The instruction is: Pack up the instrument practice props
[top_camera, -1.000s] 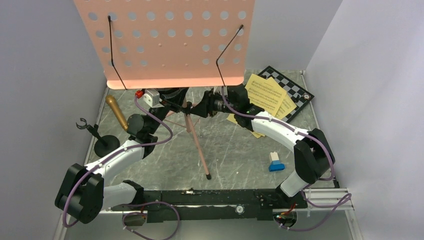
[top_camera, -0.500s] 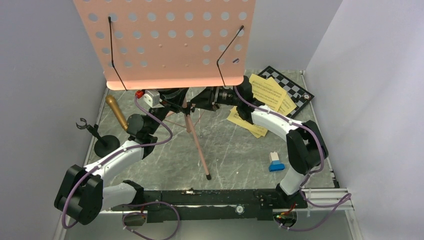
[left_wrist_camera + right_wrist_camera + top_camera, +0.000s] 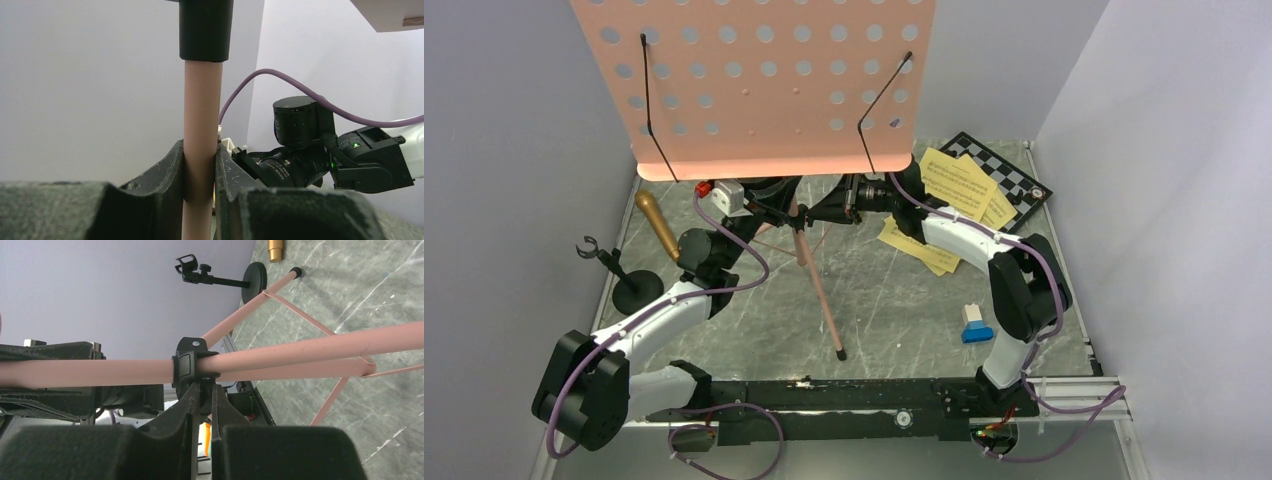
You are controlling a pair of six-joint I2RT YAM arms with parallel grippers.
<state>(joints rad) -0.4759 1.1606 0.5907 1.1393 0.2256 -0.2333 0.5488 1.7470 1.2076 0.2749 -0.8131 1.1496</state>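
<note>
music stand (image 3: 754, 110): upright on its tripod toward 12 o'clock on the counter (image 3: 894, 295); legs (image 3: 824, 300) spread, perforated desk (image 3: 824, 60) bare of pages.
left jaws: closed on the pink pole (image 3: 202, 125) just below its black sleeve (image 3: 206, 30). this looks like a steadying hold so the top-heavy stand does not tip.
right jaws: pinched shut on the underside of the black collar (image 3: 192, 362) where the legs branch off, reaching in from 3 o'clock. i judge this is to work the collar so the tripod can fold.
sheet-music pages (image 3: 959, 190): loose at 2 o'clock, partly on the chessboard (image 3: 1016, 182), with the right forearm passing over some of them.
microphone (image 3: 656, 225): lying at 10 o'clock.
mic stand (image 3: 624, 282): standing at 9 o'clock near the left wall, apart from the microphone.
in the way: the wide desk overhangs the work from above, and one leg runs down toward 6 o'clock, between the arms.
toy brick car (image 3: 974, 323): at 4 o'clock, well apart and not part of the job.
</note>
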